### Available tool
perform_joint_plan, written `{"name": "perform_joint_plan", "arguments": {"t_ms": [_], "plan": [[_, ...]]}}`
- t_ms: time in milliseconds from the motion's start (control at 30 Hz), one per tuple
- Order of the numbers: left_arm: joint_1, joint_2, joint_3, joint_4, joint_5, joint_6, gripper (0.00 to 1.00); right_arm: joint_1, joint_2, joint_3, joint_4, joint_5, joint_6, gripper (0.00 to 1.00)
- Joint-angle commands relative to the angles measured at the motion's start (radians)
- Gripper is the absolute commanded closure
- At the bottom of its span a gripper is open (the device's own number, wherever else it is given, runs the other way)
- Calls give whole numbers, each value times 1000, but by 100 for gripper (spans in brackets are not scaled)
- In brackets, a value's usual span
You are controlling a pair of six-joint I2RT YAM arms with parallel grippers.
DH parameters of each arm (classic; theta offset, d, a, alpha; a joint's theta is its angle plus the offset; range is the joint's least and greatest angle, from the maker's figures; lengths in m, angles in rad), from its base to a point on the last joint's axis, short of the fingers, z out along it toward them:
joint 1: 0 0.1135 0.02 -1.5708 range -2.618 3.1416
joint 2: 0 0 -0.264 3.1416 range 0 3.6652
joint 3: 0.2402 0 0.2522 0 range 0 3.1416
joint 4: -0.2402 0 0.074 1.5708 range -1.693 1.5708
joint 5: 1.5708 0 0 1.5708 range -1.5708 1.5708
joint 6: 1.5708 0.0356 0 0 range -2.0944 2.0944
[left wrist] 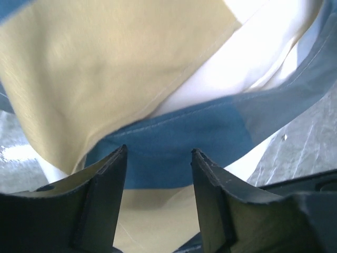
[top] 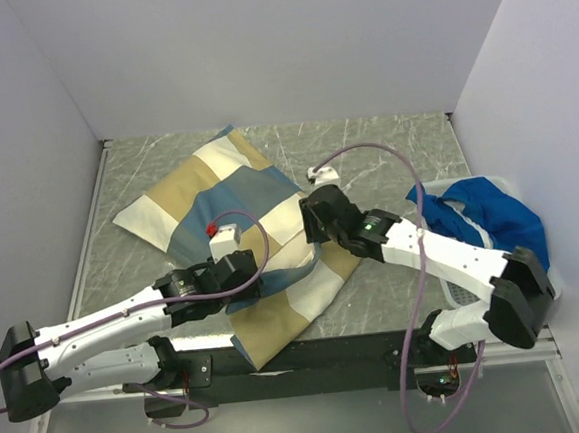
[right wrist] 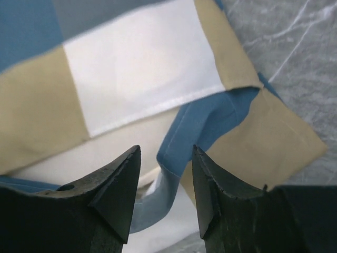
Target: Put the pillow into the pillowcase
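The pillowcase [top: 193, 199], in tan, slate-blue and white blocks, lies diagonally on the marble table, one corner hanging over the front edge. The cream pillow [right wrist: 100, 154] shows inside its open mouth, under the white block; in the top view it is mostly hidden. My left gripper [top: 252, 278] is open over the near side of the pillowcase [left wrist: 105, 63], its tips [left wrist: 158, 154] at a blue hem with pale pillow [left wrist: 221, 68] behind. My right gripper [top: 315, 224] is open at the right edge, a loose blue fold of pillowcase [right wrist: 142, 58] between its tips [right wrist: 166, 150].
A bright royal-blue cloth [top: 490, 216] sits in a white basket at the right wall. A small white camera mount sits on the right gripper. Grey walls close the left, back and right. The black table edge [top: 330, 352] runs along the front.
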Motion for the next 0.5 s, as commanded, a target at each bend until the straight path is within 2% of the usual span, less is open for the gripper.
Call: {"name": "perform_joint_plan", "arguments": {"t_ms": [0,233,300,333,367,400,433,467], "plan": [[1,13,44,-10,-76,45,42,20,68,40,-70,17,-36,49],[6,88,24,57,-22,91,39,26,128,88,-124,25,-41,51],[9,97,24,74,-25,97,38,26,138,100,-135,23,-41,58],[12,108,24,77,-28,100,38,24,139,105,-138,28,-36,72],[16,113,24,82,-28,104,39,26,141,109,-139,28,-35,79],[22,119,24,85,-28,107,42,24,141,116,-130,16,-33,84],[26,127,24,80,-30,109,54,26,141,119,-126,5,-36,91],[33,128,24,74,-31,111,60,23,142,126,-126,0,-36,93]]}}
